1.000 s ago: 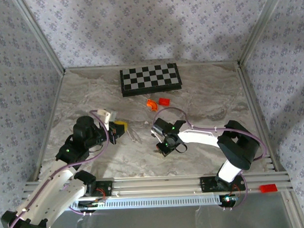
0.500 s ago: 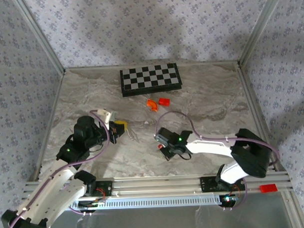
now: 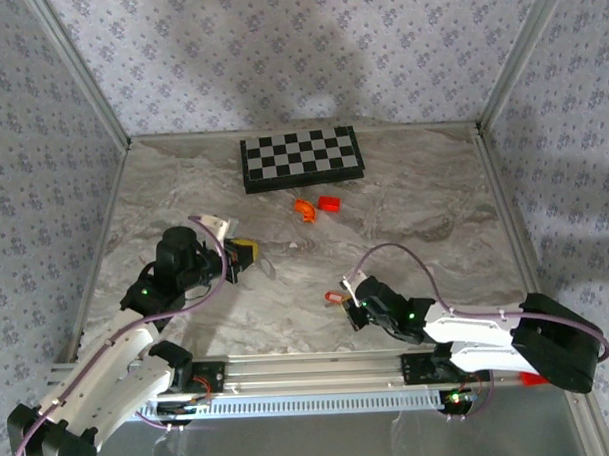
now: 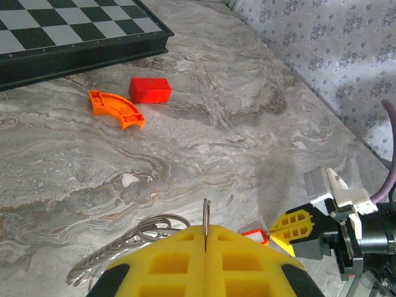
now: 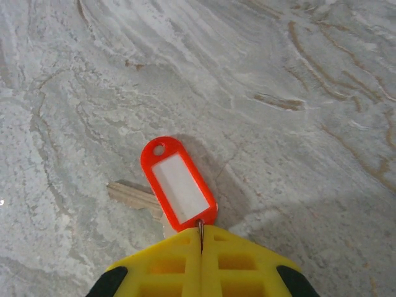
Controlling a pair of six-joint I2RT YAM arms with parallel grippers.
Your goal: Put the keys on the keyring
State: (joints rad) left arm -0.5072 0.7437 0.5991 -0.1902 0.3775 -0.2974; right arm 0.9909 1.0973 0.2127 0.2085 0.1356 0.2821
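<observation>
Swung right arm (image 3: 468,327) down along the near edge, jaws pinching the red-tagged key (image 5: 179,185), left jaws pinching the keyring (image 4: 162,216).

The desk (image 3: 423,184) is grey-beige marble with brown veins, and the walls (image 3: 278,49) are pale lilac with a flower print. The checkerboard (image 3: 301,158) is black and white, the block (image 4: 150,90) red, the curved piece (image 4: 116,109) orange. The key tag (image 5: 178,182) is red-orange with a white insert, its key (image 5: 133,196) dull beige, the keyring (image 4: 151,228) silver-grey. The left claw (image 4: 205,238) and right claw (image 5: 201,238) are yellow.

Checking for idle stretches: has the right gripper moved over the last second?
Yes. The right gripper, shut on the red-tagged key, has shifted slightly to the right.
</observation>
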